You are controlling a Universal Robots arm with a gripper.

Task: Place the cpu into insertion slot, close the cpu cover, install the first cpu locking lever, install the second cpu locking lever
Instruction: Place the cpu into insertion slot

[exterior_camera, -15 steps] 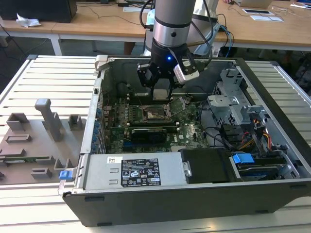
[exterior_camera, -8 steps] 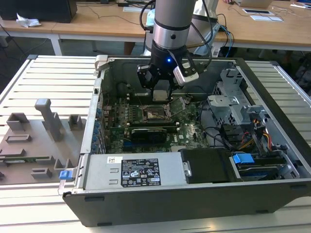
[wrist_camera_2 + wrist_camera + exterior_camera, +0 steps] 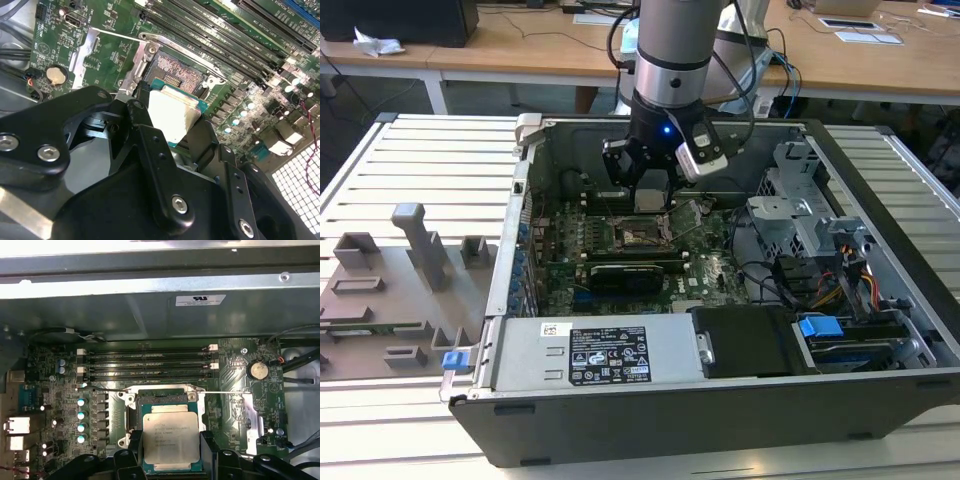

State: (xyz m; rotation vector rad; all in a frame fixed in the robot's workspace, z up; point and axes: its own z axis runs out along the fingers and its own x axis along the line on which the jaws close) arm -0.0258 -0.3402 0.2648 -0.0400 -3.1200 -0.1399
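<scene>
My gripper (image 3: 650, 195) hangs inside the open computer case, shut on the cpu (image 3: 650, 198), a flat square chip with a silver-grey top. In both wrist views the cpu (image 3: 170, 439) (image 3: 172, 116) is clamped by its edges between the black fingers (image 3: 209, 442) and held a little above the motherboard. The open insertion slot (image 3: 162, 399) (image 3: 175, 75) (image 3: 642, 236) lies just beyond the chip. The silvery cpu cover (image 3: 160, 389) (image 3: 180, 50) stands raised along one side of the slot. Thin locking lever rods (image 3: 225, 392) (image 3: 112, 31) stick out to either side.
The case walls (image 3: 525, 200) enclose the motherboard. Memory slots (image 3: 150, 365) run beside the socket and a black card (image 3: 625, 272) lies in front of it. The power supply (image 3: 600, 355) and drive cage (image 3: 800, 215) crowd the near and right sides. A grey fixture (image 3: 410, 270) sits outside on the exterior view's left.
</scene>
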